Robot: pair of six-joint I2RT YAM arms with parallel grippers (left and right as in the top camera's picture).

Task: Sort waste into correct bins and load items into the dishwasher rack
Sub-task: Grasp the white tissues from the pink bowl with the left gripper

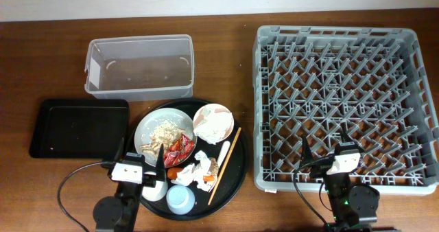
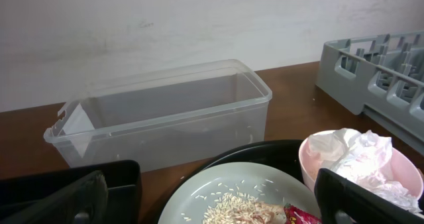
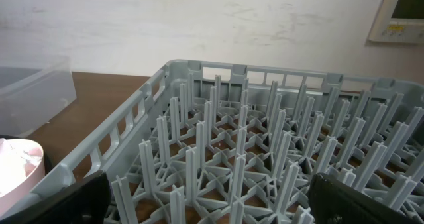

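With sorting yet to begin, the left arm [image 1: 129,169] and right arm [image 1: 344,160] are hovering, jaws spread empty, a crumpled tissue [image 1: 201,169] likely awaiting the first grasp.

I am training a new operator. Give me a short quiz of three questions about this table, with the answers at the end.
1. True or false: the dishwasher rack holds no dishes yet.
2. What lies in the pink bowl? A) a crumpled white tissue B) a spoon C) soup
3. Fill in the missing word: the red wrapper lies on the pale grey ____.

Key: 1 true; 2 A; 3 plate
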